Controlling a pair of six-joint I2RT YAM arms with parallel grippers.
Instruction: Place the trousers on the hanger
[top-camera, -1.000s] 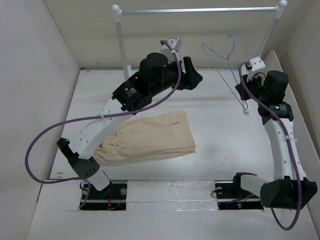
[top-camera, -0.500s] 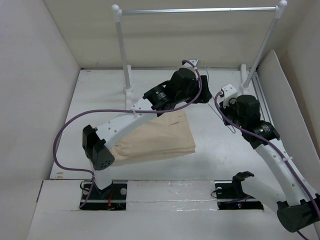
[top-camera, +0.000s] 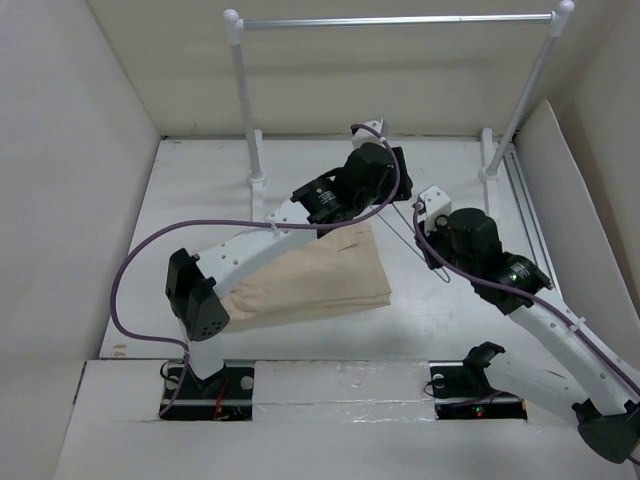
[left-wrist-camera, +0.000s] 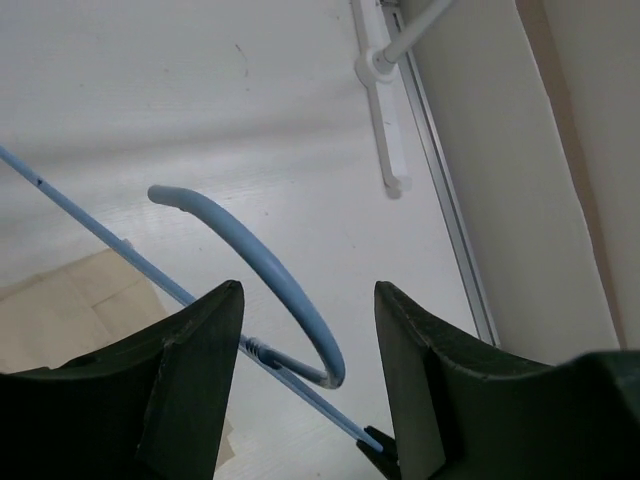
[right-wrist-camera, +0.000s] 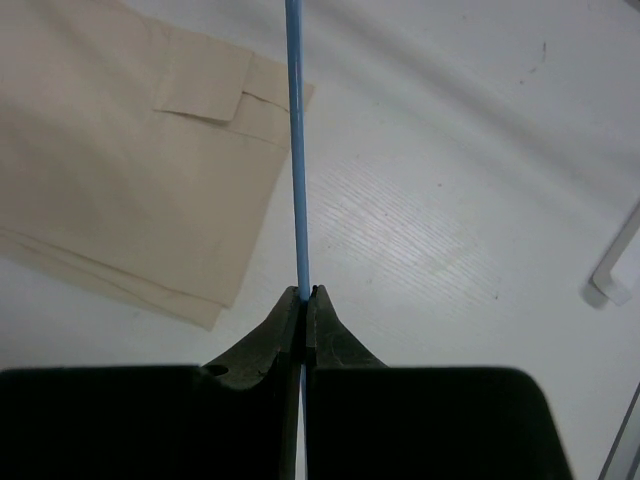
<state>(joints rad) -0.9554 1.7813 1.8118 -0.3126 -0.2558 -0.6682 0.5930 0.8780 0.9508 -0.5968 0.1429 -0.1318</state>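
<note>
The beige trousers (top-camera: 310, 275) lie folded on the table, partly under my left arm; they also show in the right wrist view (right-wrist-camera: 120, 150) and at the lower left of the left wrist view (left-wrist-camera: 70, 310). My right gripper (right-wrist-camera: 303, 295) is shut on a straight wire of the pale blue hanger (right-wrist-camera: 297, 150), just right of the trousers' edge. In the top view the right gripper (top-camera: 425, 215) holds the hanger (top-camera: 440, 272) well above the table. My left gripper (left-wrist-camera: 305, 330) is open, and the hanger's hook (left-wrist-camera: 250, 260) curves between its fingers without touching them. In the top view the left gripper (top-camera: 400, 180) is close to the right one.
A white-posted rack with a silver bar (top-camera: 395, 20) stands at the back; its right foot (left-wrist-camera: 385, 130) lies on the table near the right wall. White walls close in the table on the left, back and right.
My right arm has carried the hanger from the back right down toward the table's middle. My left arm has swung right, and its gripper now sits around the hook.
</note>
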